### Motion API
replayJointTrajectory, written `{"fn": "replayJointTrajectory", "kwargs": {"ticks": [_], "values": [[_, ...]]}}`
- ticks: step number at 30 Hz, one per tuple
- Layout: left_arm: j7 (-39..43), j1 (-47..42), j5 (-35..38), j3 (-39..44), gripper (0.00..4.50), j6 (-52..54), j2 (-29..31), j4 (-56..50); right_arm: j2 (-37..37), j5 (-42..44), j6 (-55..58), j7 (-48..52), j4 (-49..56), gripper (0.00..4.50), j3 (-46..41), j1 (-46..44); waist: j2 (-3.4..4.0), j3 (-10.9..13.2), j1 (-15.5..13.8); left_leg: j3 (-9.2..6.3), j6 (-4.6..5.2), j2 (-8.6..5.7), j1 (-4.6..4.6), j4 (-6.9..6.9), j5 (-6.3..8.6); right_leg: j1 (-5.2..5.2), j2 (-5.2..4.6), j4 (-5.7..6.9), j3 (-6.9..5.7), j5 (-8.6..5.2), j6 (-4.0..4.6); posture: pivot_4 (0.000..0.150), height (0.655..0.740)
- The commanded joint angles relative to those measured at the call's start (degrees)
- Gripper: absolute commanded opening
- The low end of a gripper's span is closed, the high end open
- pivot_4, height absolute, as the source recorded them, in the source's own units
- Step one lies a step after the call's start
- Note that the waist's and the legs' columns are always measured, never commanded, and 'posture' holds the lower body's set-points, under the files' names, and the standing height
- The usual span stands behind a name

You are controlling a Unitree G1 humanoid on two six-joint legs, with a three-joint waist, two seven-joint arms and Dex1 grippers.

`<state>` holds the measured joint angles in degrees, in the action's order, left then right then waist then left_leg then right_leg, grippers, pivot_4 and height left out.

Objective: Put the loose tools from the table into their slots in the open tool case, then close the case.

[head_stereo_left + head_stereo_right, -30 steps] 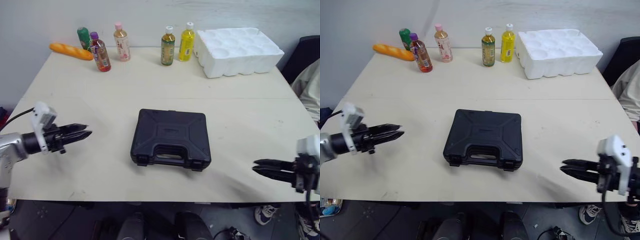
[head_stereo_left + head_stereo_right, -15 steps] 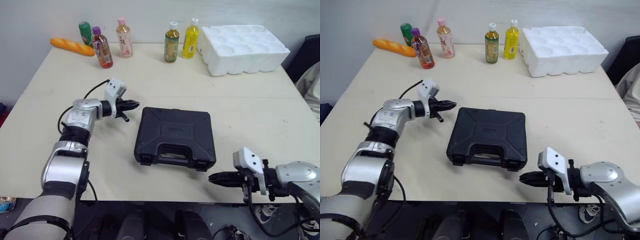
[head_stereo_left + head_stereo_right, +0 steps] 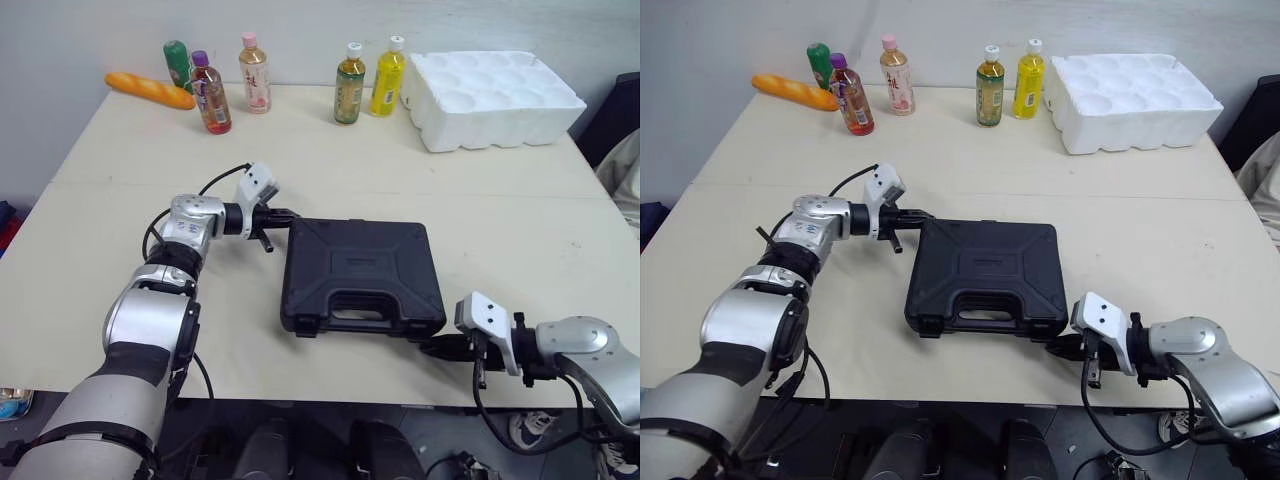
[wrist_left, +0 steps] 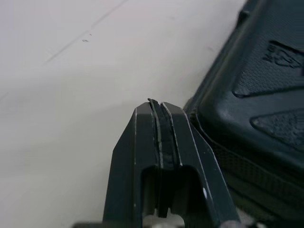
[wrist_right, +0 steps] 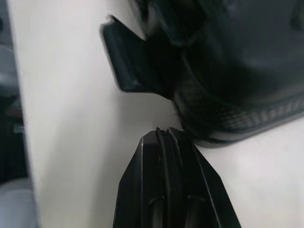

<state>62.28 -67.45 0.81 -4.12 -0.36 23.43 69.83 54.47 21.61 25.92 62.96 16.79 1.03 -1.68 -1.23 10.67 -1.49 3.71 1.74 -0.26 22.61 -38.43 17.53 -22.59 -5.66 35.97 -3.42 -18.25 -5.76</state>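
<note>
Lying shut at the middle of the frame, the tool case (image 3: 360,275) runs its long axis side to side across the pale, matt table (image 3: 500,190), handle edge toward the bottom; the left gripper (image 3: 287,214), fingers pressed together and empty, noses the upper-left corner; the right gripper (image 3: 432,348), likewise pressed together, sits just beside the lower-right corner, so it is the nearer arm to the latch (image 5: 126,61), a flat tab standing out from the rim; the case is black moulded plastic, stippled, with raised panels and rounded corners.

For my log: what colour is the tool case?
The case is black; clearest in the left eye view.
</note>
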Motion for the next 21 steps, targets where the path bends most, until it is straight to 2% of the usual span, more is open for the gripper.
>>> {"fn": "replayJointTrajectory", "kwargs": {"ticks": [1,4,8,15,21], "values": [[11.1,2.4,1.0,-0.9,0.08,-0.9,0.8,-5.9,2.2,0.4,-2.0,0.4,-1.5,0.0,-6.5,0.0,0.0,0.0,0.0,0.0,0.03,0.0,0.01,-0.05,0.01,0.01,-0.01,0.0,-0.01,0.0,-0.01,0.15,0.7384],[15.3,5.2,2.1,-0.7,0.08,1.2,1.7,-11.3,2.9,0.9,-2.4,0.9,-2.8,0.0,-8.6,0.0,0.0,0.0,0.1,-0.03,0.04,0.03,0.04,-0.14,0.03,0.02,-0.04,0.01,-0.01,0.01,-0.02,0.15,0.7384],[19.4,11.6,4.8,-0.8,0.08,7.0,3.4,-24.7,4.1,-0.4,-3.7,2.2,-4.8,0.0,-9.6,0.2,0.01,0.0,0.2,-0.07,0.02,0.08,0.06,-0.21,0.05,0.02,-0.21,0.04,0.0,0.01,-0.01,0.15,0.7384],[18.2,20.5,8.8,-1.2,0.08,17.7,4.0,-44.6,3.0,-1.6,-3.8,0.7,-6.6,0.0,-9.0,-2.2,0.01,0.0,0.3,-0.08,0.01,0.11,0.05,-0.25,0.07,0.05,-0.22,0.06,0.06,0.01,-0.02,0.15,0.7384],[16.6,25.4,9.4,-2.3,0.08,21.3,5.7,-53.5,4.3,-3.2,-4.0,0.6,-6.6,0.0,-9.8,-0.4,0.02,0.0,0.2,-0.12,0.02,0.11,0.06,-0.29,0.08,0.07,-0.24,0.06,0.41,0.01,-0.01,0.15,0.7384]]}}
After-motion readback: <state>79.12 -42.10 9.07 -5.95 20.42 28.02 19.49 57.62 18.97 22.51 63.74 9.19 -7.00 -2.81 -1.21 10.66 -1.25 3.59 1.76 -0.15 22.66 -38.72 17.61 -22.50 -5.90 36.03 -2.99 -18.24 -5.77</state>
